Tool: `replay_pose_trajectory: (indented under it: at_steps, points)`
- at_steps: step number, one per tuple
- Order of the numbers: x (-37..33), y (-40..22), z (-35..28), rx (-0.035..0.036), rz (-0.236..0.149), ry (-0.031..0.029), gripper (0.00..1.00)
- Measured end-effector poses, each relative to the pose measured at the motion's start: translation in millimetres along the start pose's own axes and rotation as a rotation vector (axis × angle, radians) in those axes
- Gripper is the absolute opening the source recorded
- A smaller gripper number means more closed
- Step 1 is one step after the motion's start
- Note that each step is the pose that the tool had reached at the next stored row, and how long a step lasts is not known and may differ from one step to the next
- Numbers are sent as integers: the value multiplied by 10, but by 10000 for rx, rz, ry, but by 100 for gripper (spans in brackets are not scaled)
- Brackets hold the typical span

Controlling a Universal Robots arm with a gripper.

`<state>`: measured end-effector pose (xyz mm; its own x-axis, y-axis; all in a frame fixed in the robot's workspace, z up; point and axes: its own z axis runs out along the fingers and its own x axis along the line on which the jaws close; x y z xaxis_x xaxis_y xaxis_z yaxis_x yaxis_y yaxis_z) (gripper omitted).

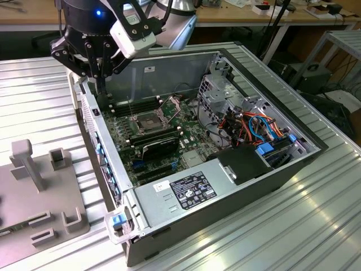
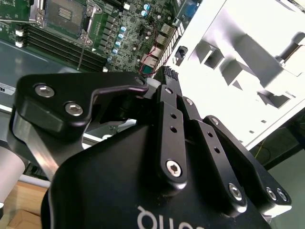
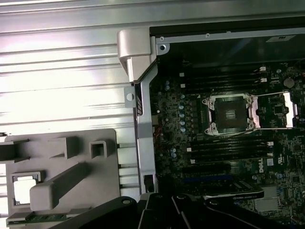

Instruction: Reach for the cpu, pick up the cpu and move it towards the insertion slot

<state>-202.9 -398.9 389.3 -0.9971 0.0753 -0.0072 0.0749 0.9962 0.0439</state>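
To one side of the black claw [image 1: 101, 84], seemingly closed and empty, the small pale square cpu [image 3: 23, 191] lay in a grey tray [image 3: 102, 181], the metal-framed insertion slot [image 3: 231, 114] opposite.

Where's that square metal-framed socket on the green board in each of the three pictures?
Exterior view: the insertion slot sits mid-board, toward the exterior view's left.
First wrist view: slot inside the open case.
Second wrist view: slot beyond the gripper.
Shared landmark: the long memory slots beside it.

Our gripper [image 2: 166, 76] is matte black; behind the jaws, silver screws [image 2: 173, 168] stud its linkages, and a blue light [image 1: 98, 12] glows.
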Motion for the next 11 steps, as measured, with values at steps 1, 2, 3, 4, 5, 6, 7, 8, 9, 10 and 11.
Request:
replay_pose_trajectory:
  at_steps: [1, 2, 3, 4, 5, 6, 7, 8, 9, 10, 11]
  points:
    - [5, 0, 0, 1, 0, 3, 11]
    - [10, -1, 1, 1, 0, 6, 11]
    - [19, -1, 1, 1, 1, 9, 11]
    - [25, -2, 1, 2, 1, 12, 11]
    - [38, -3, 3, 1, 0, 15, 11]
    - [44, -3, 3, 1, 1, 17, 11]
    - [50, -4, 3, 2, 1, 20, 11]
    - [55, -4, 4, 1, 1, 23, 11]
    - [59, -4, 5, 1, 2, 27, 11]
    - [62, -5, 5, 3, 0, 32, 11]
    - [66, -5, 5, 3, 0, 38, 11]
